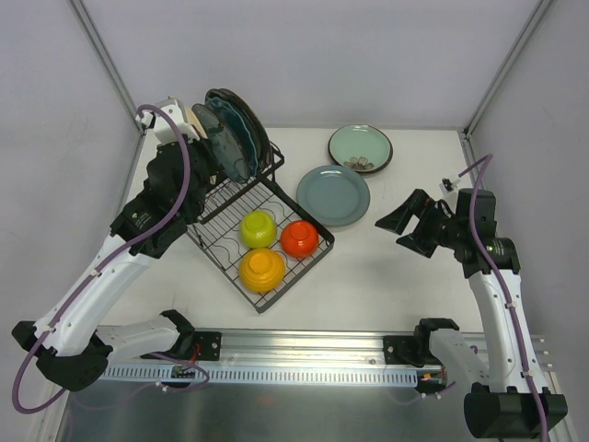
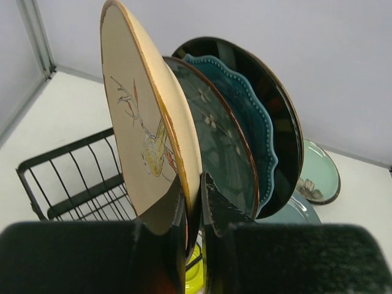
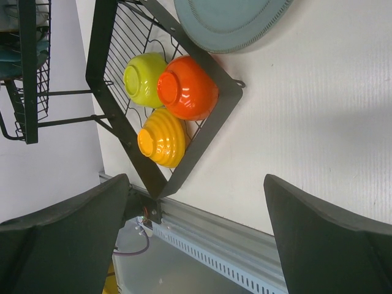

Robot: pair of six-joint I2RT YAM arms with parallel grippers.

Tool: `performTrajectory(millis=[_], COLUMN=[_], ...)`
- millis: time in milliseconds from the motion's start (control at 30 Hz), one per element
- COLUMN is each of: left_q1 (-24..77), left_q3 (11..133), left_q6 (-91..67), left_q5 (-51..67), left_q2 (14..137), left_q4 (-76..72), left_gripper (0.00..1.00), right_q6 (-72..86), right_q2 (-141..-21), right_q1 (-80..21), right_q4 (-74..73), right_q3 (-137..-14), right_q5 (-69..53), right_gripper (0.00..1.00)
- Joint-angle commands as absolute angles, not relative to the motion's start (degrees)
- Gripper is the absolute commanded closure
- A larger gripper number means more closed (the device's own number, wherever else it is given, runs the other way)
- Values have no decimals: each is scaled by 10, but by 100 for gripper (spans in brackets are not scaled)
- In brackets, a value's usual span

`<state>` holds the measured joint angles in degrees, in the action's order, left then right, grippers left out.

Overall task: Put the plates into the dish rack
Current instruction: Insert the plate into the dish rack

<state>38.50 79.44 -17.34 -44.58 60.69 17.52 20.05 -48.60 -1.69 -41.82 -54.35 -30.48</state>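
White worktop [image 1: 386,276] carries the black wire dish rack [image 1: 296,276]. The left hand [image 2: 195,190] is clenched on the rim of a cream-faced round ceramic plate [image 2: 141,135], which stands upright in the raised slots. The right hand [image 1: 394,230] hangs spread wide near the grey-blue round glazed plate [image 1: 333,195] lying flat.

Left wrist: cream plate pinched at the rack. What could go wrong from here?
1. The left gripper holds the cream plate only by its rim. Its seat in the rack is hidden, so it may tip on release.
2. It stands close to the flowered dark plate, so a sideways nudge could knock them together.
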Motion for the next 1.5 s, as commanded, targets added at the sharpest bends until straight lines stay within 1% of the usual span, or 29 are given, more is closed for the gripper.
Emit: performTrajectory(millis=[0,100,300,433,600,1100,1467], left_q1=[381,381,381,381,381,387,395], left_q3=[800,796,797,805,804,846,795], left_q6=[-235,-259,-314,-323,-351,-329,-371], left_q5=[-441,-445,-488,-511,-512,-529,-543], left_q2=[589,596,602,623,640,671,665], left_q4=[99,99,88,77,67,33,33], left_gripper=[100,100,100,100,100,100,100], right_q6=[194,193,192,191,191,184,191], right_q2=[-483,-483,-484,-488,-490,-499,-519], right_q1=[-13,-12,-13,-12,-11,-9,-8], right_q4=[-403,-403,-400,-396,-394,-388,-373], right_q3=[-542,-541,-537,-537,-536,-541,-551], right_q5=[-316,-315,-317,-317,-321,-328,-345], right_gripper=[4,4,4,4,4,4,4])
